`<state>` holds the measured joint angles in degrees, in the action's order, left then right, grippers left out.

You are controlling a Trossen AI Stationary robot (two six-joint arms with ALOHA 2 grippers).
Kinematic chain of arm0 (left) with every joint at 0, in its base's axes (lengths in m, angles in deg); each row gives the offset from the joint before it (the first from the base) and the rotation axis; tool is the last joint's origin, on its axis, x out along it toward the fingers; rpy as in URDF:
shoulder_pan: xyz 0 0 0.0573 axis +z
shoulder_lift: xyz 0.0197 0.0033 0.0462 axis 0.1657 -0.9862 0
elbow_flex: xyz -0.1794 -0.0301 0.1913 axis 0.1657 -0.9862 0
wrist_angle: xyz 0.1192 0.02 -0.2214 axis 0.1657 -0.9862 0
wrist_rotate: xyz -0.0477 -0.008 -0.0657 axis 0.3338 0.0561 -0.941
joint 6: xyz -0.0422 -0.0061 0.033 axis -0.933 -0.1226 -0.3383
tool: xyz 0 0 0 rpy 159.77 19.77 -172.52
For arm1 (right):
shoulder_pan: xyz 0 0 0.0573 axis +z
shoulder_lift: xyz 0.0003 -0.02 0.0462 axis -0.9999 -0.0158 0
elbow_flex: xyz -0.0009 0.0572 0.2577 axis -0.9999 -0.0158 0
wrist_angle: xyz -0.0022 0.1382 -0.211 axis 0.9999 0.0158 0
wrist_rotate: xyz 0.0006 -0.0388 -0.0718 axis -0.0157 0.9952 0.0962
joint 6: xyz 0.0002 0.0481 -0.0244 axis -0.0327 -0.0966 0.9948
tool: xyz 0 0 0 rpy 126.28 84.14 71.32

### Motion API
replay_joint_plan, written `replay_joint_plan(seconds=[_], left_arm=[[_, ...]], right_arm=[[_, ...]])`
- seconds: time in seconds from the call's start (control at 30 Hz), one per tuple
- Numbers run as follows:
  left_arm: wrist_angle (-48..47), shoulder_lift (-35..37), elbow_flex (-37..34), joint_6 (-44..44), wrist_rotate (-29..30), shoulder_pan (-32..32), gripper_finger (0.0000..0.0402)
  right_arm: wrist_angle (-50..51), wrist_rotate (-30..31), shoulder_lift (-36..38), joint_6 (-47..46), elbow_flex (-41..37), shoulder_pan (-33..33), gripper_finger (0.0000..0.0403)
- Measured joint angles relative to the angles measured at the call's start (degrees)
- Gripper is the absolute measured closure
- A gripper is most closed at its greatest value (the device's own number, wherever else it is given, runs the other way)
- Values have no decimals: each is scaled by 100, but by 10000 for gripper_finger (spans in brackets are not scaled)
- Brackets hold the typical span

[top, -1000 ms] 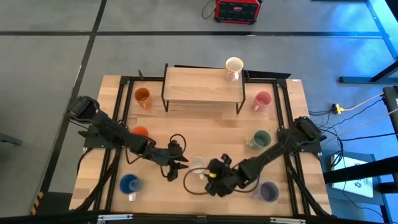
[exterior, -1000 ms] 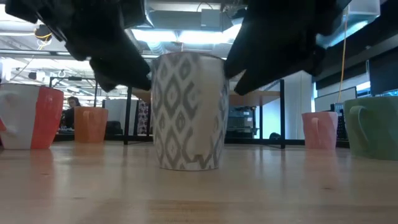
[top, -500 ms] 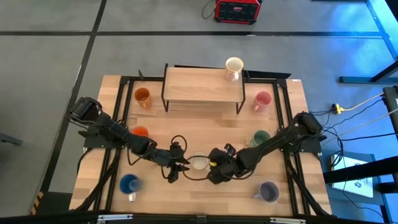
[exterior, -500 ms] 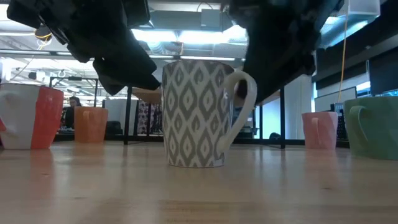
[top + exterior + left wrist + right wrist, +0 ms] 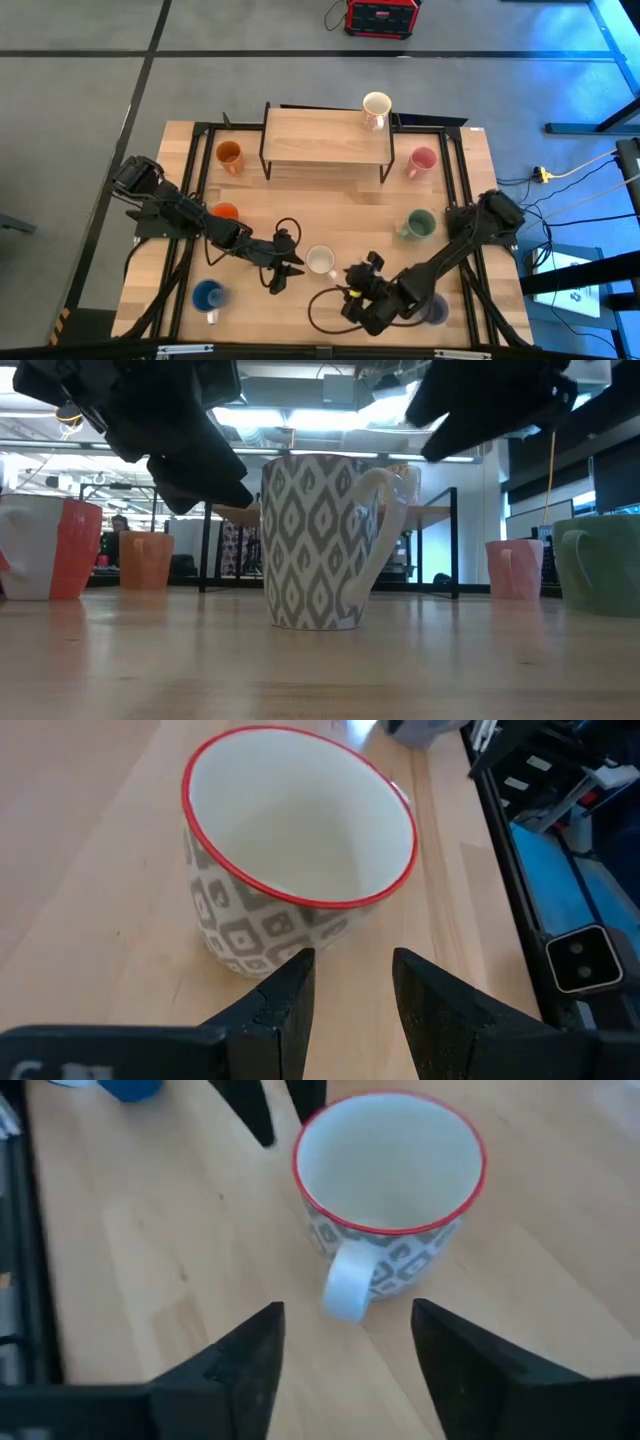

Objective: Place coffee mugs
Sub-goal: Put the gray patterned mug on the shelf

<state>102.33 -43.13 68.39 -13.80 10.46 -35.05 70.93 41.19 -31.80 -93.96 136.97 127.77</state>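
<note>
Right claw (image 5: 365, 290) open, just beside patterned mug (image 5: 321, 262) standing upright mid-worktop (image 5: 330, 200), handle toward it. Left claw (image 5: 283, 262) open opposite. Best to close squarely around the handle, avoiding tipping.

You have a white mug with a grey diamond pattern (image 5: 321, 261) and a red rim standing upright near the table's front middle. Around it stand blue (image 5: 208, 295), red-orange (image 5: 226, 211), amber (image 5: 229, 154), pink (image 5: 422, 160), green (image 5: 419, 223) and cream (image 5: 376, 108) mugs.
</note>
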Motion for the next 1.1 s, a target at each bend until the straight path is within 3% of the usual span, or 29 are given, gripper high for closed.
replay_joint_plan(seconds=[0.17,0.33,0.7,1.1], left_arm=[[2,0,0,-47,-10,0,271],[-12,0,0,-56,-10,0,271],[-18,0,0,-55,-8,0,271],[-16,0,0,-53,-6,0,271]], right_arm=[[-416,382,-358,-123,-6,-10,156],[-540,679,-670,-306,-8,-8,162],[-846,1391,-906,-323,-15,31,246],[-844,1241,-906,-308,-32,31,346]])
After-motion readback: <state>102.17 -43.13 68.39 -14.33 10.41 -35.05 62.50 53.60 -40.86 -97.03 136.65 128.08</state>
